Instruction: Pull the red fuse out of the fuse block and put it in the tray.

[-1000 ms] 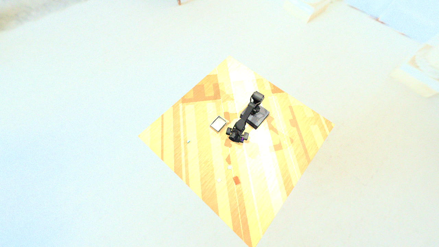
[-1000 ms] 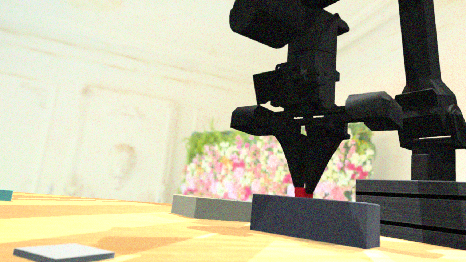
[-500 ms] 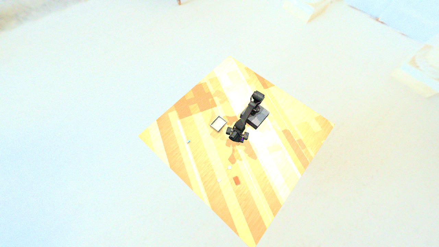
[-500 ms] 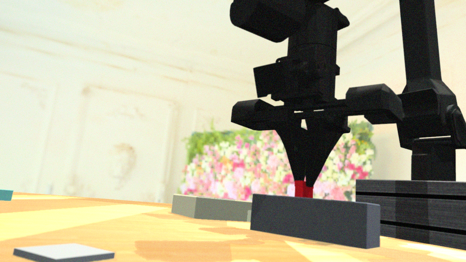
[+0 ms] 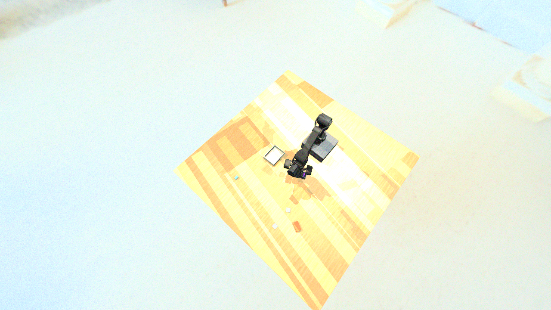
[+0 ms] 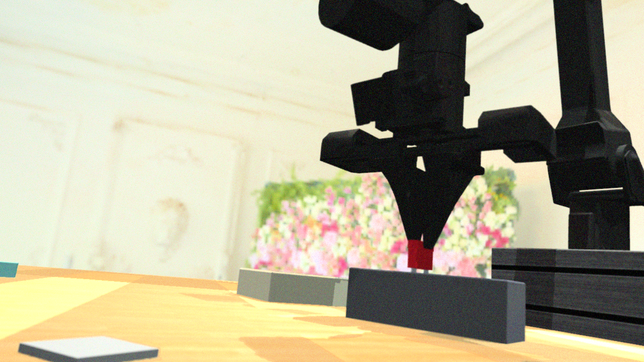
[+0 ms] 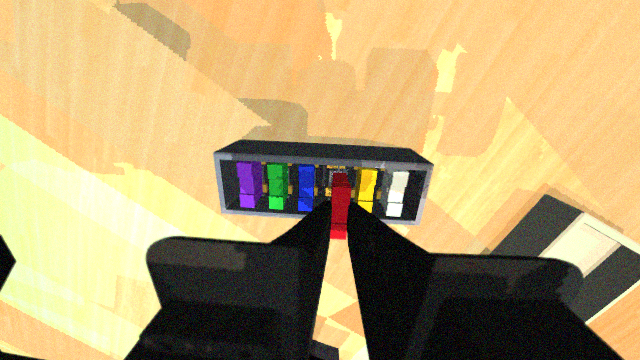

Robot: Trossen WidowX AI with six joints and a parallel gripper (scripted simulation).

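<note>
My gripper (image 6: 421, 242) (image 7: 339, 210) is shut on the red fuse (image 6: 419, 256) (image 7: 340, 192). The fuse's red body is upright above the top edge of the dark fuse block (image 6: 432, 299) (image 7: 320, 148). Two thin grey legs show under it; their lower ends are hidden behind the block's wall. The purple fuse (image 7: 247, 180), green fuse (image 7: 277, 180), blue fuse (image 7: 306, 181), yellow fuse (image 7: 367, 184) and white fuse (image 7: 398, 186) sit in the block. The grey-walled tray (image 5: 268, 161) (image 6: 297, 288) (image 7: 537, 224) stands beside the block, with no fuse in it.
The dark arm base (image 5: 323, 150) (image 6: 585, 288) stands close to the block. A teal piece (image 5: 236, 177) (image 6: 8, 269), a white tile (image 5: 288, 210) (image 6: 90, 345), a second white tile (image 5: 274, 226) and an orange piece (image 5: 296, 226) lie farther out on the table.
</note>
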